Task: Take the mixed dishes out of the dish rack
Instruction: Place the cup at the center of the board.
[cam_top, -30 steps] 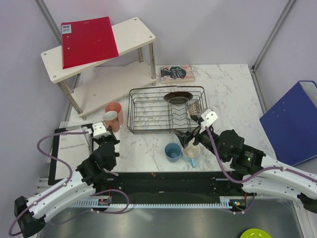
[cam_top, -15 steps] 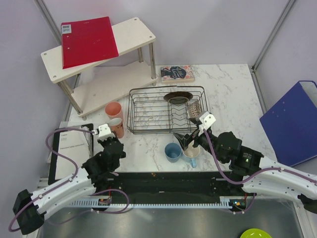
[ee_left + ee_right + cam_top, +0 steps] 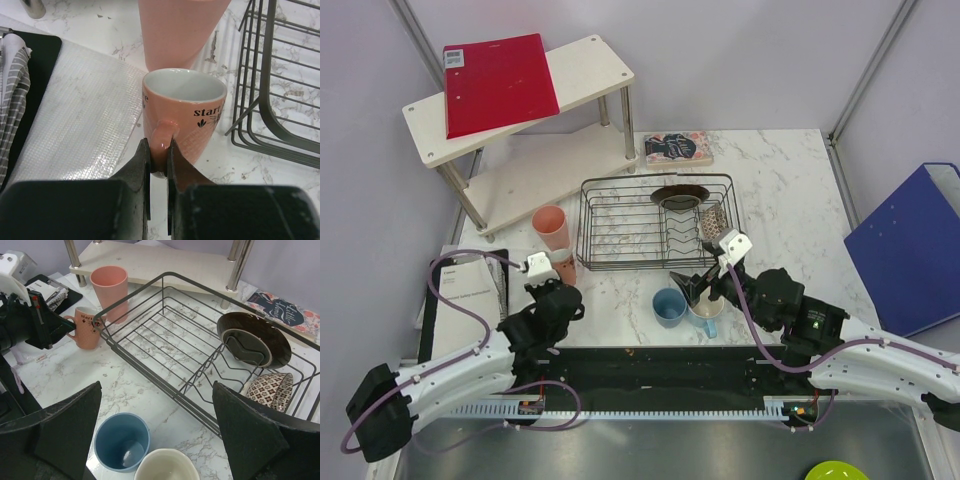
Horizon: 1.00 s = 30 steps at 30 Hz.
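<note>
With dark plate (image 3: 255, 340) and speckled bowl (image 3: 267, 390) left in the dish rack (image 3: 582, 225), the left gripper (image 3: 159, 150) pinches the unloaded pink mug (image 3: 185, 107) by its handle; the right gripper (image 3: 703, 284) has its jaws wide.

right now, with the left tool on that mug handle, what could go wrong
The left tool grips the pink mug only by its thin handle, so the mug may pivot or slip. The pink tumbler stands just behind it and the dish rack beside it; a swing could knock either.
</note>
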Motion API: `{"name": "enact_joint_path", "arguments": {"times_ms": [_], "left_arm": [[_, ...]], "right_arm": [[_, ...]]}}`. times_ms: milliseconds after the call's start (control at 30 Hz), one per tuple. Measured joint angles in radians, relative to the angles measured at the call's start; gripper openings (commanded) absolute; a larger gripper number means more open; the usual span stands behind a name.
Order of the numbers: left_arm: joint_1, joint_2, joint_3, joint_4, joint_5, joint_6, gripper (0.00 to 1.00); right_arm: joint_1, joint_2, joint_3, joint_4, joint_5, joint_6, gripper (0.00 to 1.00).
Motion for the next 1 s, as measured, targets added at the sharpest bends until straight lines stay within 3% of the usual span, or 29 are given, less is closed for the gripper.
{"name": "enact_joint_path", "arguments": {"times_ms": [233, 733, 1000], "left_arm": [[0.0, 0.004, 0.008, -0.01, 0.012, -0.009, 0.02], [0.0, -0.351, 0.038, -0.073, 0.075, 0.099, 0.02], [0.0, -0.427, 0.166, -0.085, 0.098, 0.21, 0.02]], "right_arm": [[0.0, 0.019, -0.003, 0.002, -0.037, 0.09, 0.98], [0.0, 0.13, 0.025, 0.006, -0.029, 0.305, 0.98], [0.0, 0.328, 0.286, -0.089, -0.043, 0.369, 0.98]]}}
